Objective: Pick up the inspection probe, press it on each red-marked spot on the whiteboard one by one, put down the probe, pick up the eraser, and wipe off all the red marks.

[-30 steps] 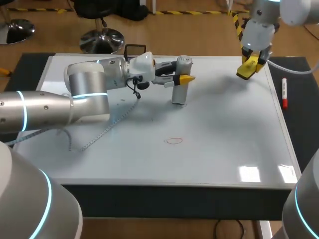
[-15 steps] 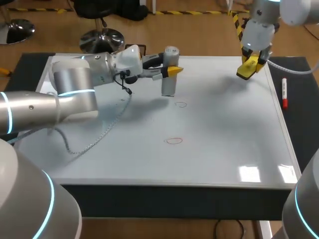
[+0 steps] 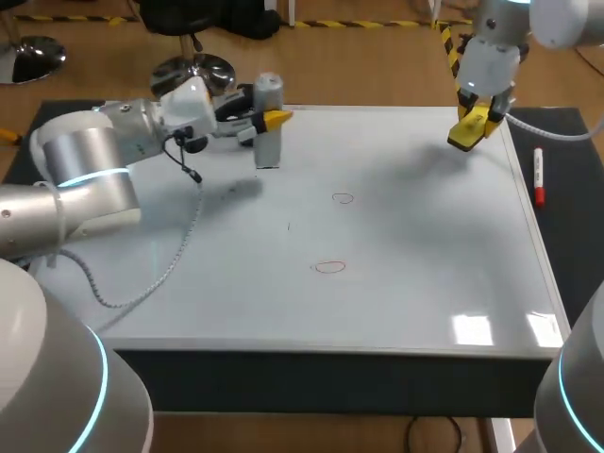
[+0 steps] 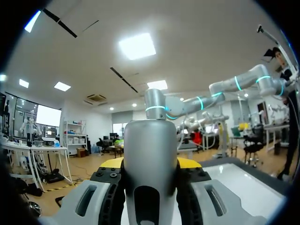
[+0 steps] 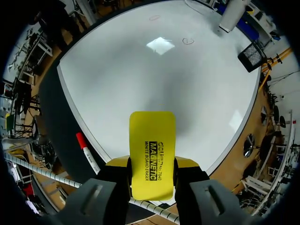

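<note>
The large white whiteboard (image 3: 425, 283) lay flat, its middle and near half open. The left gripper (image 3: 269, 120) was closed around the upright grey cylindrical probe (image 3: 268, 146) over the board's far-left part. The right gripper (image 3: 481, 121) clamped the flat yellow eraser (image 3: 461, 138) above the far-right corner. Two small red circle marks (image 3: 342, 198) (image 3: 329, 267) sat mid-board, well apart from both grippers. A red-capped marker pen (image 3: 539, 176) lay on the dark mat (image 3: 576, 236) beside the right edge.
</note>
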